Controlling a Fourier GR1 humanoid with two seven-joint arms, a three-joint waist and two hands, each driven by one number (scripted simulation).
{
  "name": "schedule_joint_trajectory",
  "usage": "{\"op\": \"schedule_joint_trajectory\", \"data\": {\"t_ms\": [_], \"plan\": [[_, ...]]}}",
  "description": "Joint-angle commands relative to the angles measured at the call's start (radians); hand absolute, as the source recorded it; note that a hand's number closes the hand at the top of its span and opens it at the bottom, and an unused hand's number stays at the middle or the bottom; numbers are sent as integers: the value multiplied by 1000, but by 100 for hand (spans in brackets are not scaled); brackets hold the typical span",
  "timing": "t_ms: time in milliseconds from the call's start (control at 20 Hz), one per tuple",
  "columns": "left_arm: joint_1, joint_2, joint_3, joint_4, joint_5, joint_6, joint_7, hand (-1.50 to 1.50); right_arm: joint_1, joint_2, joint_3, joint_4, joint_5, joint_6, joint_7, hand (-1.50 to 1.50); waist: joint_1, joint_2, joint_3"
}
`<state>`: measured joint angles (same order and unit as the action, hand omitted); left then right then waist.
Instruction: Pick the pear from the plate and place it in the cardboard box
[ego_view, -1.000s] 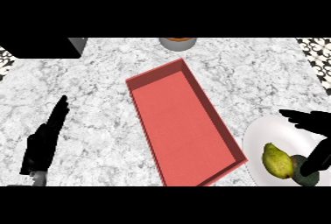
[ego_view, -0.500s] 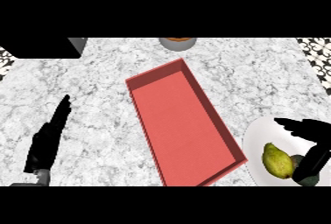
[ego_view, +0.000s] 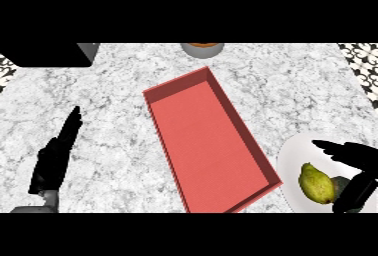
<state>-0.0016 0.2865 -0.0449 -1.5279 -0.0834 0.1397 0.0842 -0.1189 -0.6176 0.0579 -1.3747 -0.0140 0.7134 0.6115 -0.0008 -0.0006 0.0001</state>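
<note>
A yellow-green pear (ego_view: 316, 183) lies on a white plate (ego_view: 291, 161) at the lower right of the counter. My right hand (ego_view: 359, 170) hovers over the plate just right of the pear, open, with its fingers spread above the fruit and its thumb below; it does not hold the pear. The red, shallow box (ego_view: 210, 141) lies slanted in the middle of the counter, with nothing in it. My left hand (ego_view: 53, 159) rests open at the lower left, fingers straight and pointing up.
A round grey container with an orange rim (ego_view: 202, 48) stands at the back edge. A dark appliance (ego_view: 46, 54) fills the back left corner. Patterned tiles (ego_view: 363, 65) show at the right edge.
My right hand has slid down and leftward over the plate, closing in on the pear from the right. The left hand has barely shifted.
</note>
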Motion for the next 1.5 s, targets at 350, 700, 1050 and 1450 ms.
{"op": "schedule_joint_trajectory", "data": {"t_ms": [350,700,1050,1450], "plan": [[14,-56,39,-39,-55,-43,23,0,14,114,-84,-47,77,55,58,-150,1,0,0],[-1,-90,32,-73,-101,-31,58,0,34,146,-60,36,210,49,-81,-150,1,0,0],[21,-79,74,-21,-76,-70,-4,0,58,201,-68,-24,173,80,11,150,-2,0,-1],[20,-94,74,-85,-91,-68,54,0,50,174,-14,27,469,-148,-251,150,4,0,0]]}}
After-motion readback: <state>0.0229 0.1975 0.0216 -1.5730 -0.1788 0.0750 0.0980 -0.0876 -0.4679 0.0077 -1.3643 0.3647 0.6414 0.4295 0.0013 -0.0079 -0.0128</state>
